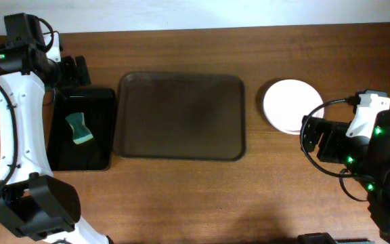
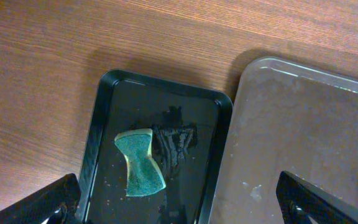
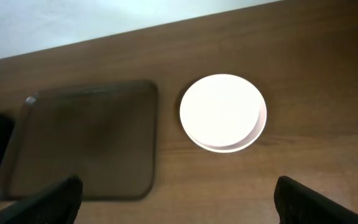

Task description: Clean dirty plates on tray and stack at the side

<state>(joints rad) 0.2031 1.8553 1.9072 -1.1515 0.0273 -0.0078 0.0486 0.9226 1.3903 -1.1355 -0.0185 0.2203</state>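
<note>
The large dark brown tray (image 1: 180, 115) lies in the middle of the table with nothing on it; it also shows in the left wrist view (image 2: 303, 137) and the right wrist view (image 3: 86, 140). A stack of white plates (image 1: 291, 106) stands on the table right of the tray, and shows in the right wrist view (image 3: 222, 112); its top face looks white, without smears. My left gripper (image 2: 179, 208) is open and empty above the black tray. My right gripper (image 3: 179, 202) is open and empty, held above the table in front of the plate stack.
A smaller black tray (image 1: 59, 146) lies left of the brown tray and holds a green sponge (image 1: 80, 128), also seen in the left wrist view (image 2: 140, 163) beside a wet dark patch. The table's far edge meets a white wall.
</note>
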